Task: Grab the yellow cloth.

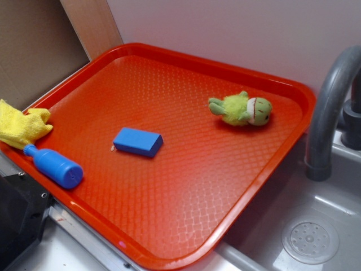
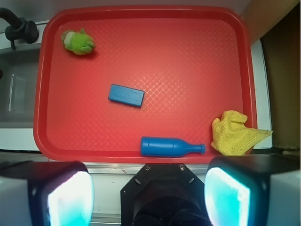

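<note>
Yellow cloth (image 2: 233,133) drapes over the red tray (image 2: 188,56) rim, lower right of the wrist view; the pincer (image 2: 148,193), spread apart, should descend onto its bunched middle.

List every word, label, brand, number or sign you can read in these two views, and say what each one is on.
None: no readable text in either view.
Blue bottle: plain, no label showing.
Blue block: plain faces.
Yellow cloth: bare fabric.
Plush toy: a stitched face only, no lettering.
Red tray: a moulded diamond texture, no brand mark visible.
</note>
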`<state>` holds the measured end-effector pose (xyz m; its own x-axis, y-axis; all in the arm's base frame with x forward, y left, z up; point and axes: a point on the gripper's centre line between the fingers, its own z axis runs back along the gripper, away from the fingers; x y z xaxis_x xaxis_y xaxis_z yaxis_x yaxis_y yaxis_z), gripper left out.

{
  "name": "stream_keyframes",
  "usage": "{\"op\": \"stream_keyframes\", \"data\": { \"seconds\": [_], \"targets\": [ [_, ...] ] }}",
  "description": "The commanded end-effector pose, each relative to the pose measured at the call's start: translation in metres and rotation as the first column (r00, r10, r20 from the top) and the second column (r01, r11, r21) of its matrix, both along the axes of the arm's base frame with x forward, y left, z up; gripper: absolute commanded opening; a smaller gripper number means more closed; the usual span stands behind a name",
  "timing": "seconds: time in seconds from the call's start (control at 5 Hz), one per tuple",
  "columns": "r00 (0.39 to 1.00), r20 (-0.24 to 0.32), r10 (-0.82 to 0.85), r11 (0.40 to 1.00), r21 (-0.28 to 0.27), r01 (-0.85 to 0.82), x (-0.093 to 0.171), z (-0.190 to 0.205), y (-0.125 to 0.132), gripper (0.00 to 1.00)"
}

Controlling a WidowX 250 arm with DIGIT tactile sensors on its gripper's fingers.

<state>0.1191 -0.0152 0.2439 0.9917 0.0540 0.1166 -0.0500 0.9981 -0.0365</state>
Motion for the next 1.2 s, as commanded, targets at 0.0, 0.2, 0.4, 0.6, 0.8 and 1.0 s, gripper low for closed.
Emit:
{"op": "stream_keyframes", "data": {
  "seconds": [0.0, 0.2, 0.4, 0.6, 0.8, 1.0],
  "targets": [
    [1.0, 0.0, 0.0, 1.0, 0.0, 0.0, 0.0, 0.0, 0.0, 1.0],
    [0.968, -0.048, 0.247, 0.963, 0.127, -0.24, 0.031, -0.05, 0.043, 1.0],
    [0.871, -0.102, 0.48, 0.868, 0.201, -0.455, 0.045, -0.1, 0.089, 1.0],
    [0.743, -0.059, 0.667, 0.73, 0.254, -0.635, 0.032, -0.145, 0.105, 1.0],
    [0.724, -0.065, 0.687, 0.707, 0.291, -0.645, 0.012, -0.162, 0.109, 1.0],
    [0.761, -0.07, 0.645, 0.742, 0.299, -0.601, 0.0, -0.18, 0.121, 1.0]
  ]
}}
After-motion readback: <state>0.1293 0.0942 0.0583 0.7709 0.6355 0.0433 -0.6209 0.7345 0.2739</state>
